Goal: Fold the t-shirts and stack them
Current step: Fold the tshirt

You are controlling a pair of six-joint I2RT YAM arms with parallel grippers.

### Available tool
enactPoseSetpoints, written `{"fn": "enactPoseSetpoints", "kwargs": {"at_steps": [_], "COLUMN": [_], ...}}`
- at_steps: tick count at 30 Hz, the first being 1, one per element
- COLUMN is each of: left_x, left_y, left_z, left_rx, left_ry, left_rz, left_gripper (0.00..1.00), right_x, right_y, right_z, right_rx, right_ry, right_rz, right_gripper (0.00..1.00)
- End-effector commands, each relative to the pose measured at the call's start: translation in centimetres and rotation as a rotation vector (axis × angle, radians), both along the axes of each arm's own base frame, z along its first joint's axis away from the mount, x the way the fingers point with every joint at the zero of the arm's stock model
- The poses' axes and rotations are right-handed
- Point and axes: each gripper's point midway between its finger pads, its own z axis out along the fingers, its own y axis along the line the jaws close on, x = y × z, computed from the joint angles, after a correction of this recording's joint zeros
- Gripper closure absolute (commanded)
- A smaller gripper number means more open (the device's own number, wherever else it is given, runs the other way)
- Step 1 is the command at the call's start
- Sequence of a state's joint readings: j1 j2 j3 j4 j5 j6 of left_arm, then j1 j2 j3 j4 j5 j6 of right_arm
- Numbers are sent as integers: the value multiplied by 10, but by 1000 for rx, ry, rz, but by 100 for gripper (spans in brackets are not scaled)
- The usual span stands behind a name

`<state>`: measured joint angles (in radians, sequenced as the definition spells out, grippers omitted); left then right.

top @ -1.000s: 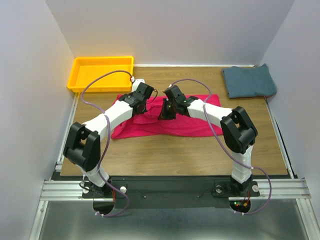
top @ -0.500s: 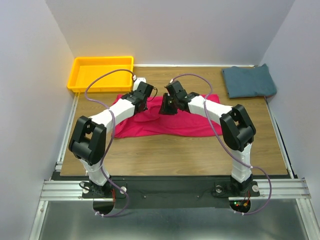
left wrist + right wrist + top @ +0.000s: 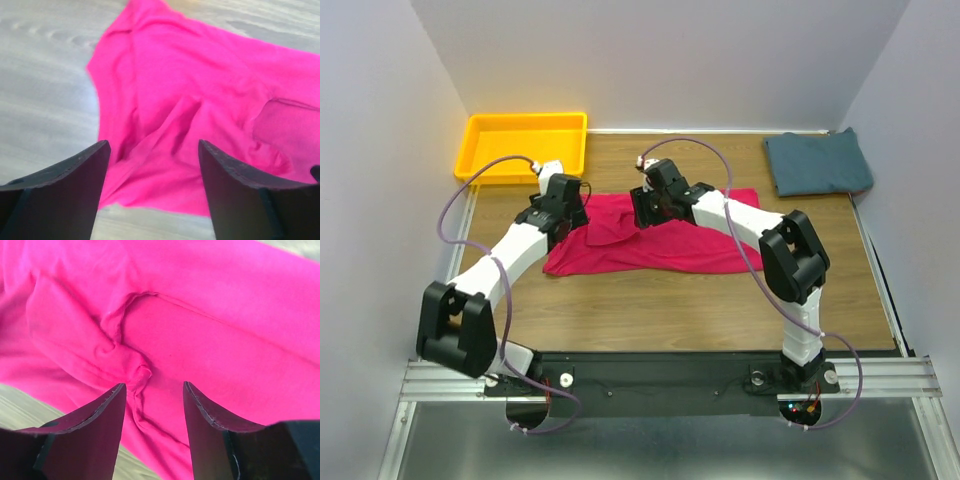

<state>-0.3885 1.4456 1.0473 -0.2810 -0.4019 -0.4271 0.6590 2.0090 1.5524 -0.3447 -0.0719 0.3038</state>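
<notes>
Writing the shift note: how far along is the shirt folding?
Done: the teal shirt lies folded at the back right corner. In hand: the pink shirt lies rumpled in the middle; left gripper and right gripper hover open over it, holding nothing. Left: finish folding it, then stack the two shirts, now apart.

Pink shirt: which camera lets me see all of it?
The top camera. It shows nearly the whole pink shirt lying crumpled on the table. The left wrist camera sees just one blurry end, and the right wrist camera only wrinkly cloth up close.
</notes>
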Motion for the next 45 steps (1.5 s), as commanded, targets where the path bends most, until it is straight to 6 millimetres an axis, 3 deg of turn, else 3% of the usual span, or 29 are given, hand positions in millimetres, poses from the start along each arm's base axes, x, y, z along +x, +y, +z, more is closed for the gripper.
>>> {"fn": "enactPoseSetpoints", "kwargs": {"at_steps": [1,4,5,10,15,21,26,32,40,45], "left_x": [-29,-46,-50,-67,-70,-76,-83,-85,-84,-83], "left_y": [14,23,24,15,20,46,68,73,74,74], "left_z": [-19,-39,-43,-61,-73,-98,-113,-125,-123,-122], "left_rx": [-72,-76,-77,-134,-132,-141,-94,-84,-81,-81], "left_ry": [36,90,105,152,170,259,308,357,349,345], "left_rz": [41,52,50,13,25,87,149,160,157,157], "left_gripper": [33,47,49,64,65,65,64,64,64,64], "right_x": [-2,-2,-1,-7,-15,-16,-2,11,31,56], "right_y": [28,37,39,53,67,76,66,58,46,40], "right_z": [51,45,45,39,17,-2,-17,-20,-27,-10], "right_rx": [-59,-99,-117,-159,-224,-269,-353,-423,-519,-493], "right_ry": [-230,-259,-280,-316,-326,-331,-343,-371,-404,-425], "right_rz": [214,262,291,379,462,506,468,418,363,269], "right_gripper": [44,43,38,30,23,17,17,17,17,18]}}
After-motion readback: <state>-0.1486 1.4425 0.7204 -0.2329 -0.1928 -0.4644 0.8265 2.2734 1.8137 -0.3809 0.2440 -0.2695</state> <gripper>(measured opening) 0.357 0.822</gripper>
